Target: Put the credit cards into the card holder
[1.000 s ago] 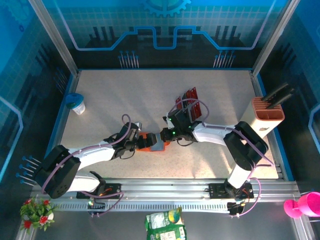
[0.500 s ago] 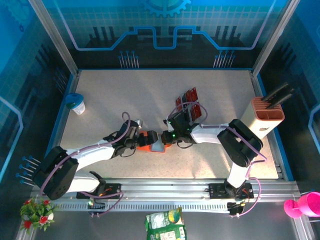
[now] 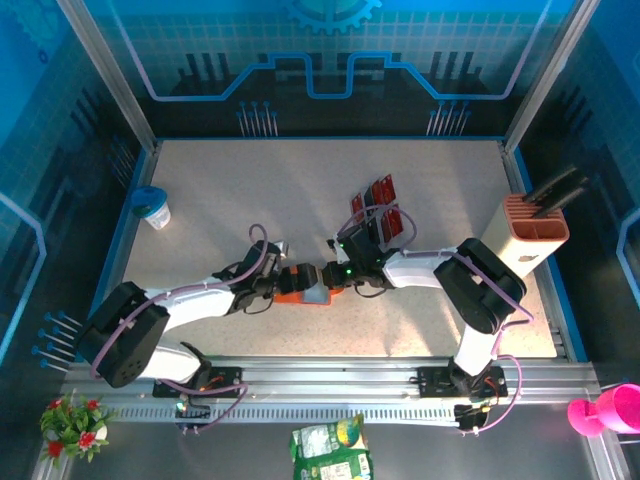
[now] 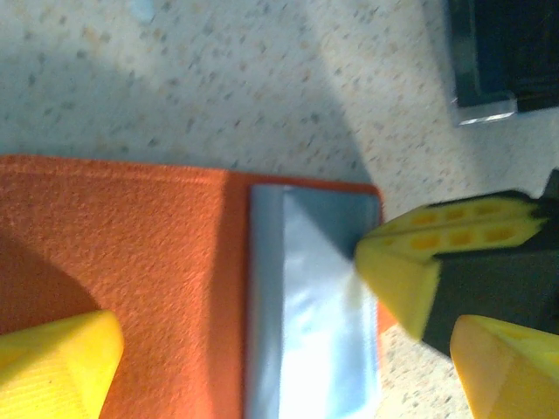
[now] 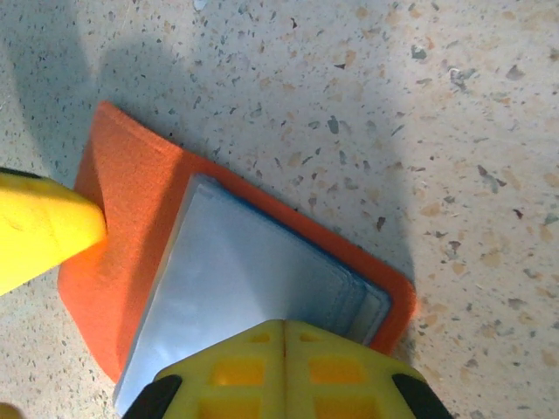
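Nearest the bases, one holder lies open and flat on the table between the two grippers, orange flap toward the left arm, grey-blue pocket side up toward the right arm, its long axis running left to right from one gripper to the other. The left gripper stands with its fingers wide apart over the flap, one finger touching the orange; nothing is held. The right gripper has its fingers pressed together, tips resting on the pocket's edge, and no card shows between them. The cards lie farther out, just behind the right wrist and off to its right, well apart from the holder. The right arm is plainly nearer to them, so the fetching looks like its job, while the left could pin the flap down. Count: one holder; a small fanned cluster of red cards, partly crossed by a cable, so I cannot tell the exact number. Farther off stand one box with black tools at the right edge and one cup at the left
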